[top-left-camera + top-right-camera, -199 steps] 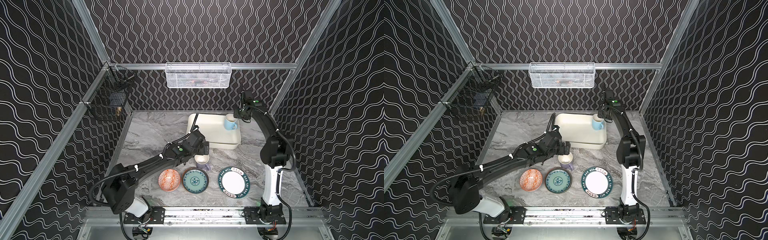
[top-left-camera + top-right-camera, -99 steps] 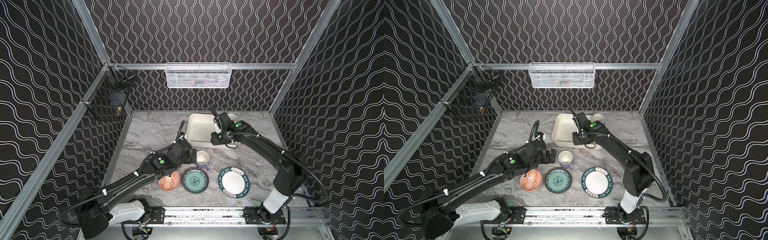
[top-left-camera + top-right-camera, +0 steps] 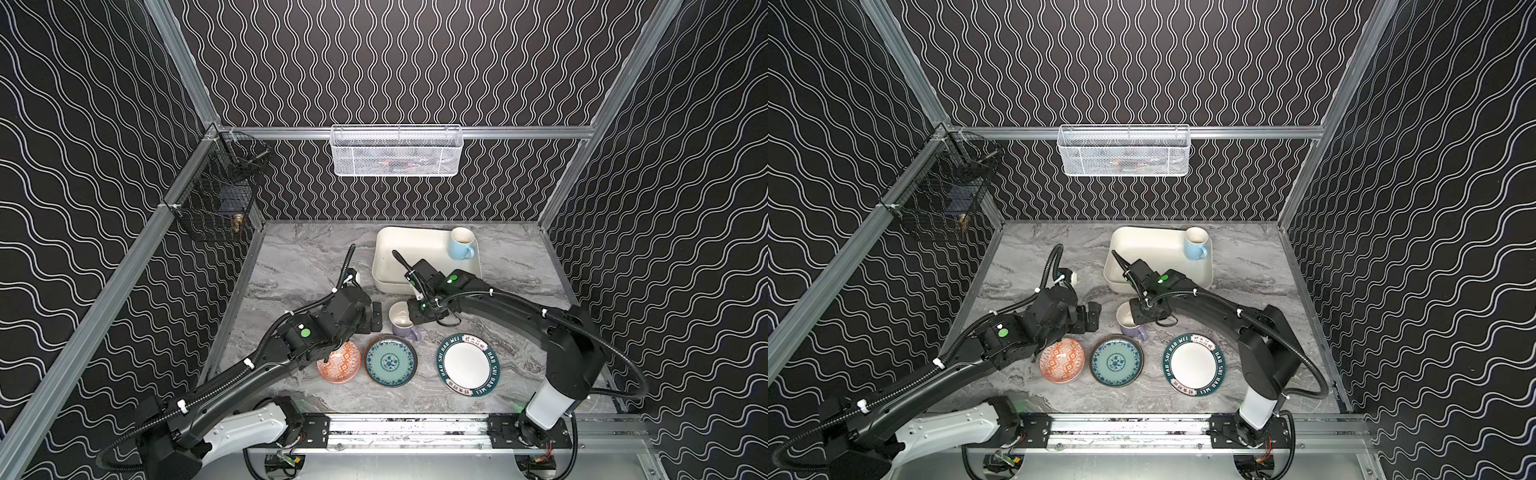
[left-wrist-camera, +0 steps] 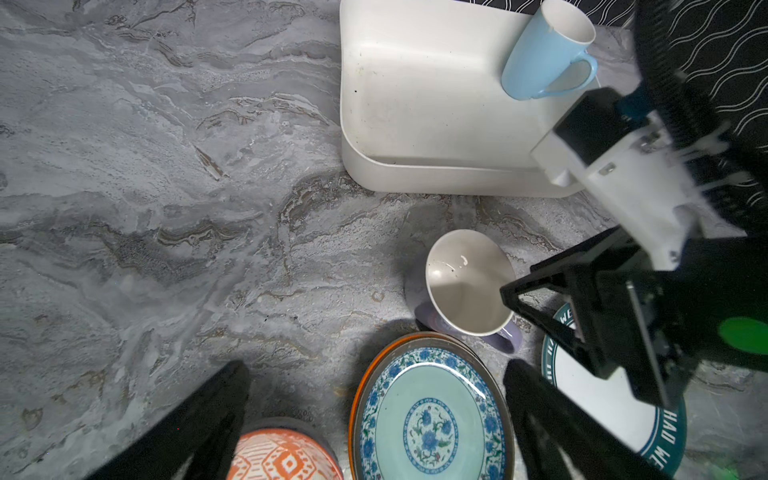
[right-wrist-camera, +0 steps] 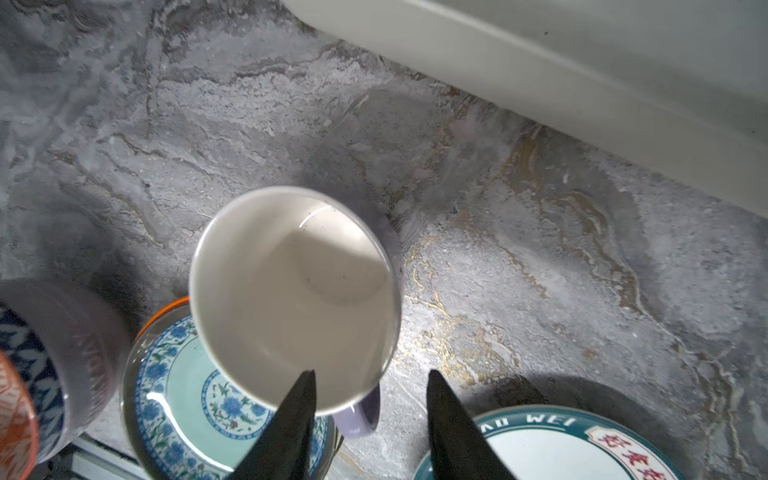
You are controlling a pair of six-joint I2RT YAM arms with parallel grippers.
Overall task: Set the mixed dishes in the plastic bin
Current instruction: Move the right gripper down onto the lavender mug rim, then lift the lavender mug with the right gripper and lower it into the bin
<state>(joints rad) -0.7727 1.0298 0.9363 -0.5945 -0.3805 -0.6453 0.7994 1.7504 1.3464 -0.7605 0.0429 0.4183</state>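
The cream plastic bin point(image 3: 415, 266) point(image 3: 1154, 257) stands at the back with a light-blue mug point(image 3: 460, 243) point(image 4: 544, 54) in its far right corner. A lilac mug point(image 3: 402, 321) point(image 5: 291, 291) stands upright in front of the bin. My right gripper point(image 3: 412, 318) point(image 5: 370, 386) is open at its rim, one finger over the inside and the other outside by the handle. Along the front lie an orange-patterned bowl point(image 3: 338, 361), a teal plate point(image 3: 390, 360) point(image 4: 432, 419) on an orange-edged one, and a white lettered plate point(image 3: 467, 368). My left gripper point(image 3: 375, 318) point(image 4: 376, 368) hangs open left of the mug.
A white wire-mesh basket point(image 3: 397, 151) hangs on the back wall and a black wire basket point(image 3: 216, 199) on the left rail. The marble table point(image 3: 299, 257) is bare at the back left. Both arms reach in from the front rail point(image 3: 407, 428).
My right arm has left the light-blue mug in the bin and swung forward to the lilac mug. My left gripper has drawn back from above that mug, staying open.
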